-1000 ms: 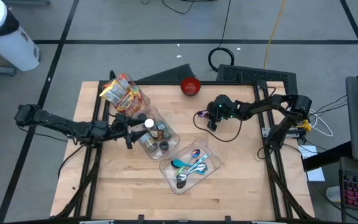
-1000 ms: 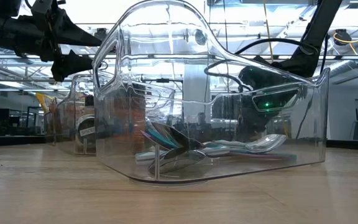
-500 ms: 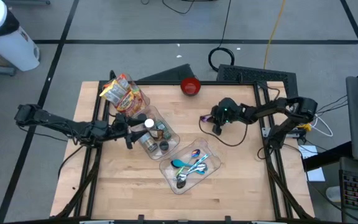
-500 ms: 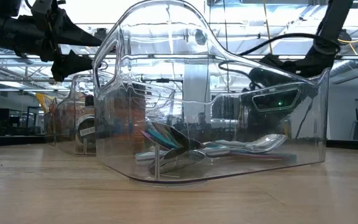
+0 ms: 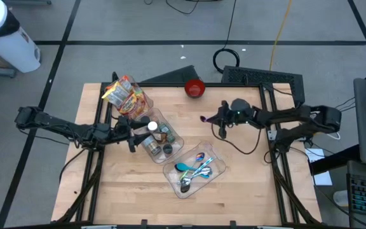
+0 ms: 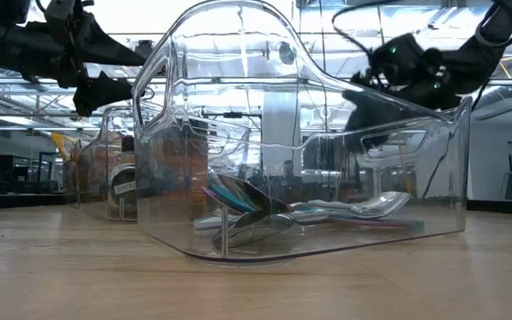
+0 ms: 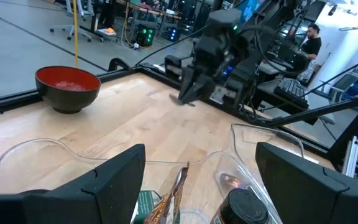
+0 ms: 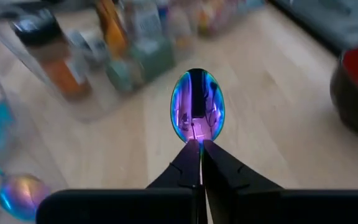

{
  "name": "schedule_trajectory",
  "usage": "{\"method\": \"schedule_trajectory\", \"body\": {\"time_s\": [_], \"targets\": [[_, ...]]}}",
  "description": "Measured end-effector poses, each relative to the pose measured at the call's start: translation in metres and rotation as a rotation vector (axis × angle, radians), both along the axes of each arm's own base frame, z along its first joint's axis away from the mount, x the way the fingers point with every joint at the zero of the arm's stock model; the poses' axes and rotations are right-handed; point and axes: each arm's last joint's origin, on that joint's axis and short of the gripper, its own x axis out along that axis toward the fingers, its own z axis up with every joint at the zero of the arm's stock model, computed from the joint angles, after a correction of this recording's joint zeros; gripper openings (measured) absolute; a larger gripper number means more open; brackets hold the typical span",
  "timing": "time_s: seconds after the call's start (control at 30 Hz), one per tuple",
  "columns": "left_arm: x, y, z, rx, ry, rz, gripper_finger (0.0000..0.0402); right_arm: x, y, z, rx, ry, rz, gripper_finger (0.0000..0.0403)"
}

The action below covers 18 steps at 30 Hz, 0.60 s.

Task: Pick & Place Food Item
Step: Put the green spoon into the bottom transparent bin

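Iridescent purple metal shows at the tip of the right gripper: a spoon is clamped by its handle between the closed fingers, bowl pointing forward. In the high view the right arm is stretched low and nearly straight across the table from the right edge, its gripper held above bare wood between the red bowl and the clear bin of spoons. The spoon juts toward the table's middle, clear of the surface. The left arm is extended from the left edge, its gripper held with fingers spread wide and empty at the clear bin of jars; a second bin with snack packets lies behind it.

Against the frame a second ago, the right arm has been unfolded and lengthened, its elbow carried outward, and in the low view the gripper has been raised from behind the spoon bin's wall to above its rim. The left arm has been kept where it was.
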Motion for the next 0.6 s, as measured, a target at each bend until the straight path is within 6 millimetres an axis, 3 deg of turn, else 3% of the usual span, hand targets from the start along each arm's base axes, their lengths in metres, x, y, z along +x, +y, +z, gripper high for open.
{"method": "schedule_trajectory", "body": {"time_s": [0.33, 0.6], "targets": [[0.000, 0.000, 0.000, 0.000, 0.000, 0.000, 0.0312, 0.013, 0.022, 0.030, -0.021, -0.149, 0.090, 0.0000], [0.000, 0.000, 0.000, 0.000, 0.001, 0.000, 0.0312, 0.038, 0.059, 0.064, -0.012, -0.210, 0.301, 0.0000]]}}
